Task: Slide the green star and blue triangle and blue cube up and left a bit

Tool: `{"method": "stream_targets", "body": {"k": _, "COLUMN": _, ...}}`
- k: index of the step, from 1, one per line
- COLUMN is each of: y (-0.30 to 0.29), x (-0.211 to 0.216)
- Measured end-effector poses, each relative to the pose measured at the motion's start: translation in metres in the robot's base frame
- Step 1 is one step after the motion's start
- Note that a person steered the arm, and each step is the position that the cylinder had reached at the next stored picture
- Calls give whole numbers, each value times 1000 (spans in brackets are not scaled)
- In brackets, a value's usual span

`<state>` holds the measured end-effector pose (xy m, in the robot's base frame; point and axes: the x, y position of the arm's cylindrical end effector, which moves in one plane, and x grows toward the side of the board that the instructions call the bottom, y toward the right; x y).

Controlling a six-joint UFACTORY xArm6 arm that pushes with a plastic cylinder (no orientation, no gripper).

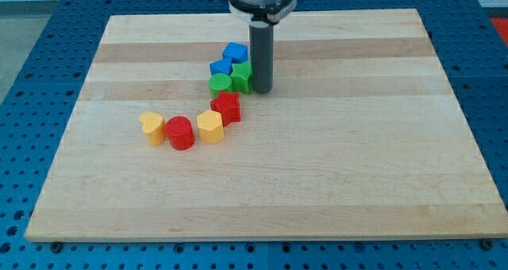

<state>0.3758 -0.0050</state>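
Observation:
A green star (241, 76) lies near the board's middle top. A blue cube (235, 53) is just above it and a blue triangle (220, 67) is to the star's upper left, all three bunched together. My tip (262, 90) stands right against the green star's right side, at the view's right of the cluster. The rod comes down from the arm's body (264, 0) at the view's top.
A green round block (220, 83) touches the star's left. A red star-like block (227, 108) lies just below it. A yellow block (210, 127), a red cylinder (180, 133) and a yellow heart (152, 128) form a row to the lower left. The wooden board (357, 159) sits on a blue perforated table.

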Motion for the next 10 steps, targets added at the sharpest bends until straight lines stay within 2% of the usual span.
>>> {"method": "stream_targets", "body": {"k": 4, "y": -6, "x": -83}}
{"method": "stream_targets", "body": {"k": 5, "y": 8, "x": -84}}
{"method": "stream_targets", "body": {"k": 6, "y": 26, "x": -25}}
{"method": "stream_targets", "body": {"k": 8, "y": 11, "x": 28}}
{"method": "stream_targets", "body": {"k": 9, "y": -5, "x": 23}}
{"method": "stream_targets", "body": {"k": 10, "y": -7, "x": -1}}
